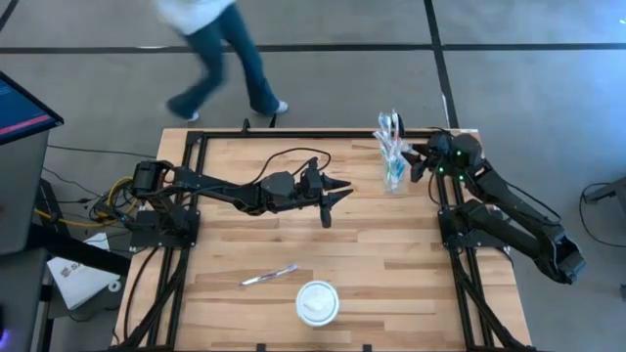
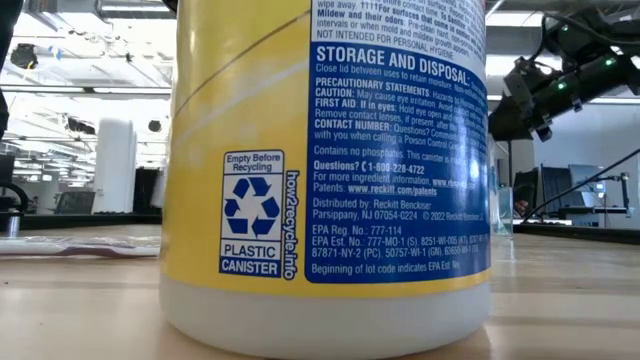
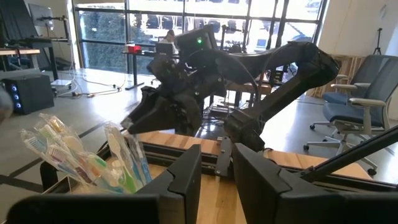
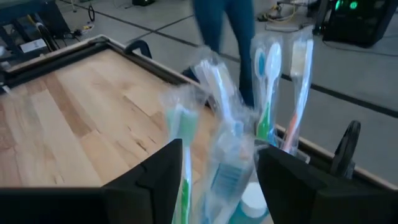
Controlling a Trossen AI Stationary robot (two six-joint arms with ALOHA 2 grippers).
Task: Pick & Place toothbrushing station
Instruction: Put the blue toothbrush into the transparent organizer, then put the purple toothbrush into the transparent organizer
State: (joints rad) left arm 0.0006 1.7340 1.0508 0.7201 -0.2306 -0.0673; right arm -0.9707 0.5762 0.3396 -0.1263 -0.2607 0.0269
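A small clear tumbler (image 1: pixel 395 179) stands near the table's far right corner. Several wrapped pastel toothbrushes (image 1: pixel 389 132) stick up out of it. My right gripper (image 1: pixel 419 162) is just to the tumbler's right and open. In the right wrist view its fingers (image 4: pixel 155 180) stand on either side of the wrapped brushes (image 4: pixel 217 124); I see no touch. My left gripper (image 1: pixel 335 194) hovers open over the table's middle with nothing between its fingers (image 3: pixel 180 180). It faces the brushes (image 3: pixel 81 158). One more wrapped toothbrush (image 1: pixel 269 276) lies flat near the front.
A yellow-and-white plastic canister (image 2: pixel 330 170) stands close to the low camera and hides most of the table there. From above it shows as a white round top (image 1: pixel 318 301) near the front edge. A person (image 1: pixel 220 59) walks past beyond the far edge.
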